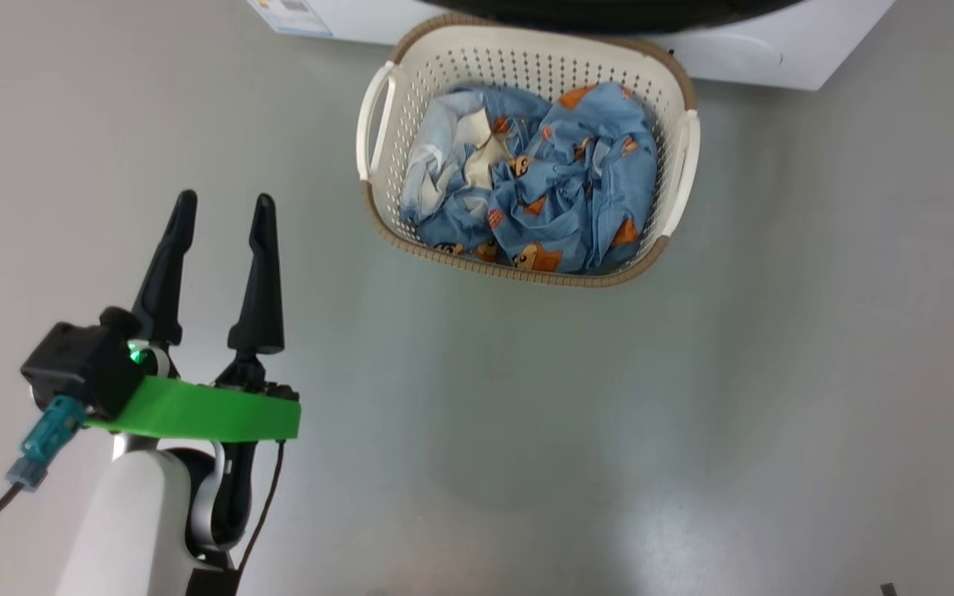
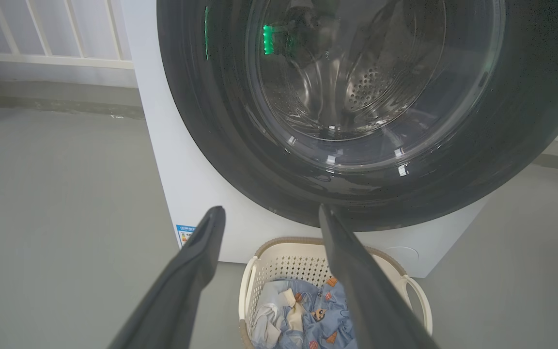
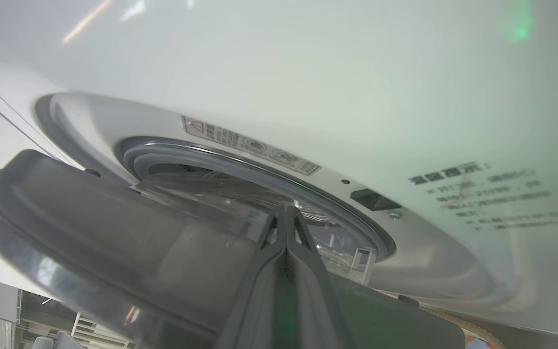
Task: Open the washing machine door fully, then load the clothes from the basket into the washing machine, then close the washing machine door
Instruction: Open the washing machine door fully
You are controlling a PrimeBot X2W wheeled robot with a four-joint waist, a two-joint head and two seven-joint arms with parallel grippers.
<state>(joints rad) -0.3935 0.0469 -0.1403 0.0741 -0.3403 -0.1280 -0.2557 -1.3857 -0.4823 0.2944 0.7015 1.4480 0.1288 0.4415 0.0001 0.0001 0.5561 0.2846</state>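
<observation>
- Left gripper [image 1: 224, 199] is spread wide and holds nothing. It hangs over the grey floor [image 1: 692, 414]. Where is the other one?
- Right gripper [image 3: 286, 209] is squeezed tight (nothing pinched in it), up by the washing machine door [image 3: 66, 218], which stands a little way open.
- And the clothes [image 1: 543, 182]?
- All crumpled up in the basket [image 1: 543, 280], on the floor right by the washing machine [image 1: 775, 50].
</observation>
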